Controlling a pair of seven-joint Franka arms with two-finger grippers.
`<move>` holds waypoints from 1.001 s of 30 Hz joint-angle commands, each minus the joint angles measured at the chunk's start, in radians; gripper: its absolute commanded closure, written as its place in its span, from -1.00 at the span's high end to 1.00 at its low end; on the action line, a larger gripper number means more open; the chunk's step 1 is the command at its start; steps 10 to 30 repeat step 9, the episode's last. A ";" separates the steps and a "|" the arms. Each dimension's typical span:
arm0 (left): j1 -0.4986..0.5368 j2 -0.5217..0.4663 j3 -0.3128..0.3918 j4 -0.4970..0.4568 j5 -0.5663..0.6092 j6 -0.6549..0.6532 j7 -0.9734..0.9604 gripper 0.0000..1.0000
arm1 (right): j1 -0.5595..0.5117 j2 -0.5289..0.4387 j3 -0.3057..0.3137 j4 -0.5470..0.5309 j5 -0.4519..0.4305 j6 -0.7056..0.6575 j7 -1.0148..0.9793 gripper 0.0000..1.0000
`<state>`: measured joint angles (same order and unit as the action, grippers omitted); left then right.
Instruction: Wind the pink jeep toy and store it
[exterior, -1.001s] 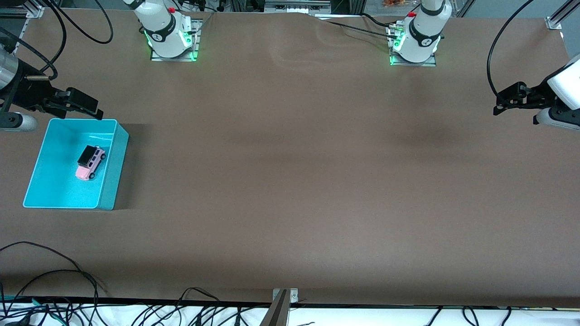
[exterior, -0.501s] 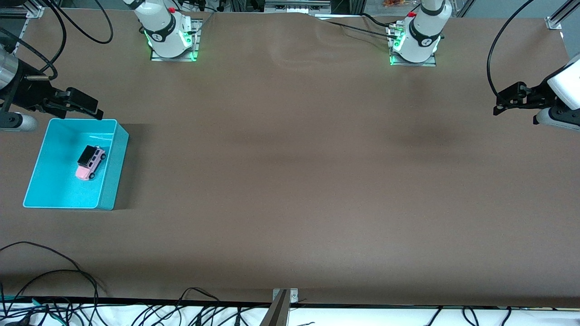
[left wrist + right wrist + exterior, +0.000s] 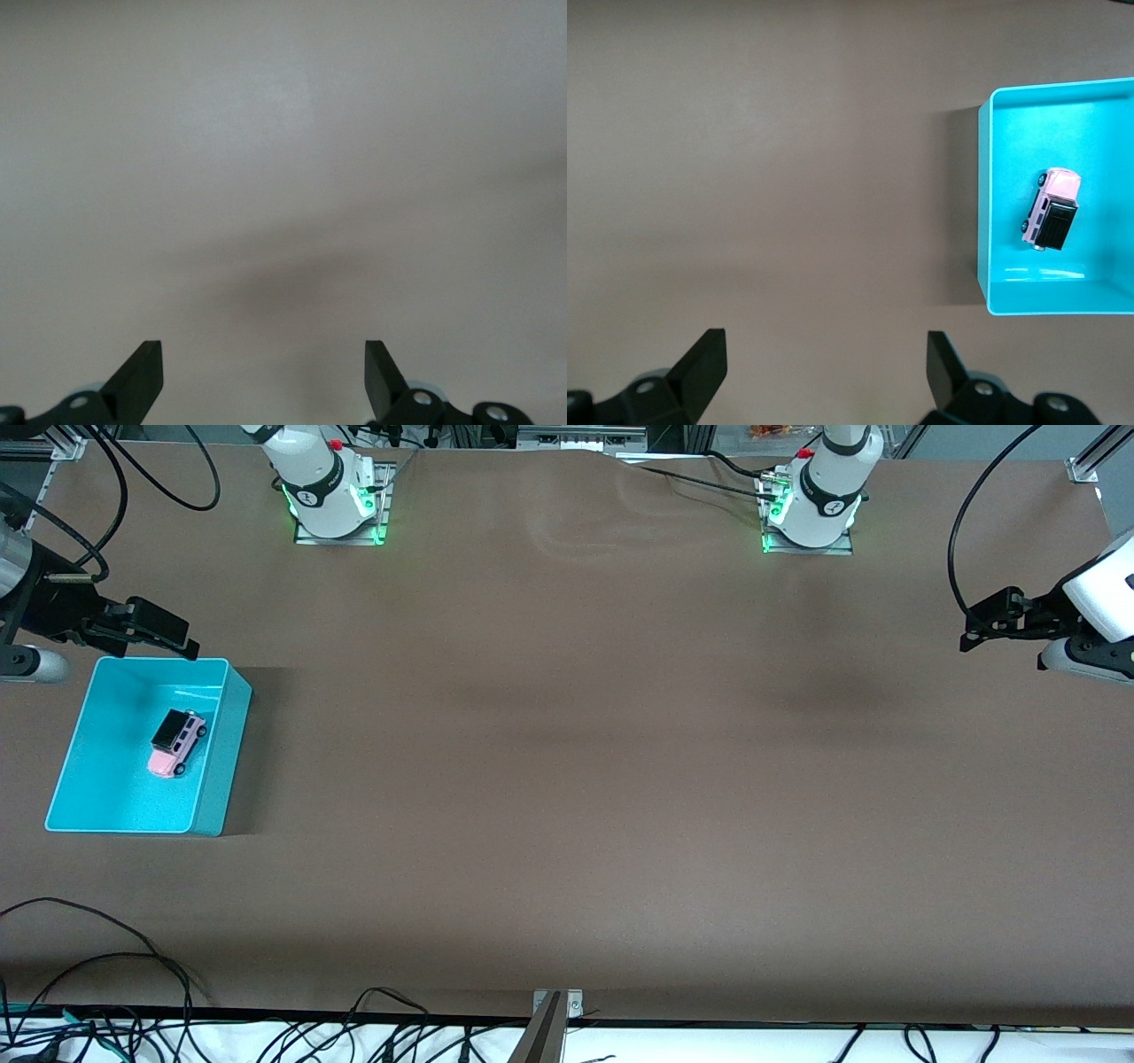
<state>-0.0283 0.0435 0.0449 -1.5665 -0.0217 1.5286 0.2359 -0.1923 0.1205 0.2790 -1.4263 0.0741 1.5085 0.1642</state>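
Pink jeep toy point(image 3: 178, 741) in turquoise bin point(image 3: 217, 753)

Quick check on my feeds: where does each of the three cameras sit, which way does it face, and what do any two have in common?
Front view: high across the table, facing both arm bases; shows the right gripper above the turquoise bin edge, the left gripper waiting at the left arm's end.
Left wrist view: looks down on bare table; open left gripper shows.
Right wrist view: looks down beside the bin; open right gripper shows.
Shared: front and right wrist views both show the pink jeep toy in the bin.
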 commanded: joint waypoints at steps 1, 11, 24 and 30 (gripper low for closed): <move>0.007 0.015 -0.005 0.049 -0.020 -0.022 -0.012 1.00 | -0.006 -0.001 -0.001 0.017 0.021 -0.021 -0.005 1.00; -0.001 0.019 -0.005 0.083 -0.020 -0.022 -0.012 1.00 | -0.006 -0.001 -0.001 0.017 0.023 -0.021 -0.003 1.00; -0.001 0.019 -0.005 0.083 -0.020 -0.022 -0.012 1.00 | -0.006 -0.001 -0.001 0.017 0.023 -0.021 -0.003 1.00; -0.001 0.019 -0.005 0.083 -0.020 -0.022 -0.012 1.00 | -0.006 -0.001 -0.001 0.017 0.023 -0.021 -0.003 1.00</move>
